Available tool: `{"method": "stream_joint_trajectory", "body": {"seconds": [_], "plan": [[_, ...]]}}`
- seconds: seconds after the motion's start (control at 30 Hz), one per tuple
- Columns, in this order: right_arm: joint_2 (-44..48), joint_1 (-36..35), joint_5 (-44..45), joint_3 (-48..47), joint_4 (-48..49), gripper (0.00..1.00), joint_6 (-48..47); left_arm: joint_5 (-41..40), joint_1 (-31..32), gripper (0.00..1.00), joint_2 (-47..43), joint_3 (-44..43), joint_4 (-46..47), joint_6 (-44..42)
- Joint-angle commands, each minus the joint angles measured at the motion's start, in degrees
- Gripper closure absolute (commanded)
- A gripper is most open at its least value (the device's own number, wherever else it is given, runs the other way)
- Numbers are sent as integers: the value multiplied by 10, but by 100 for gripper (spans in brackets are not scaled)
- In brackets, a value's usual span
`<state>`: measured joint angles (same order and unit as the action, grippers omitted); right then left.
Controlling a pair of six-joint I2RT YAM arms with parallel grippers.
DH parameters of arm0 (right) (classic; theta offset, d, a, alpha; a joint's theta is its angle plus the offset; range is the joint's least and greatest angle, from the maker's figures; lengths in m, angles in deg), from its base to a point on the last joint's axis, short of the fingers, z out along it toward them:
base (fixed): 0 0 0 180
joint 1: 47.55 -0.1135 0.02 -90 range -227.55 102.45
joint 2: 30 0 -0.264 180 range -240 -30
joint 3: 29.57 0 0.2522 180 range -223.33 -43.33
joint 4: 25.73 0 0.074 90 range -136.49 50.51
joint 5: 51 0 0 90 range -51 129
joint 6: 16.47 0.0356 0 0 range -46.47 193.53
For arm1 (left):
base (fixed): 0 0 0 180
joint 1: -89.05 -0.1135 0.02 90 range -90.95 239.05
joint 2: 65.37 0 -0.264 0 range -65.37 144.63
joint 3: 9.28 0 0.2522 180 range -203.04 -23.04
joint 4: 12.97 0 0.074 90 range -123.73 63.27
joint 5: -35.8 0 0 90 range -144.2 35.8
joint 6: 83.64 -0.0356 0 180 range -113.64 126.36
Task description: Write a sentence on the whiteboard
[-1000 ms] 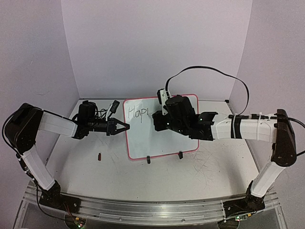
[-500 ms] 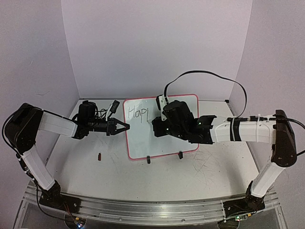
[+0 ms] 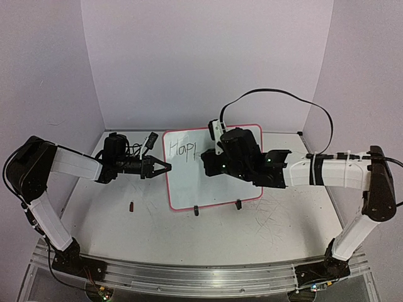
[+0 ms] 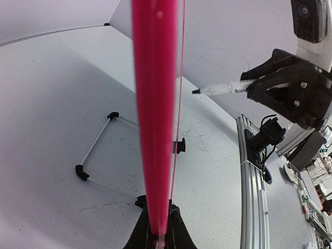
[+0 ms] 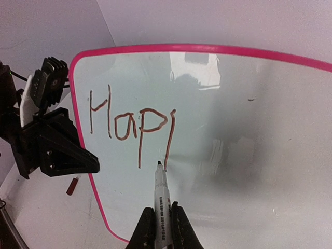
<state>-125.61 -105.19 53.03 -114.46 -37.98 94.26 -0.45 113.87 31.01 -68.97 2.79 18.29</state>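
Right arm (image 3: 327,171) stretches leftward, right pincer (image 5: 160,210) aiming marker (image 5: 160,192) at whiteboard (image 5: 249,119).

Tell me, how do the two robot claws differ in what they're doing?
The left gripper pinches the whiteboard's pink edge; the right gripper pinches a marker. The left one sits beside the board; the right one faces its front, marker tip by the lettering. Both are black, two-fingered and shut.

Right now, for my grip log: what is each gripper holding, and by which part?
The right gripper pinches the marker by its barrel, tip free. The left gripper clamps the whiteboard by its pink side edge.
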Motion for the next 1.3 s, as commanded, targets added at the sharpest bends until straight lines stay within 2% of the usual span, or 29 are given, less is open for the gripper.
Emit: {"method": "stream_joint_trajectory", "body": {"seconds": [0.0,0.6,1.27], "plan": [[28,19,5,-27,39,100,-16,-17,4,100,-15,-3,-10,-21],[-19,22,8,-66,36,100,-33,-17,5,100,-15,-5,-10,-21],[-28,22,33,-70,12,100,-27,-17,5,100,-14,-4,-11,-22]]}}
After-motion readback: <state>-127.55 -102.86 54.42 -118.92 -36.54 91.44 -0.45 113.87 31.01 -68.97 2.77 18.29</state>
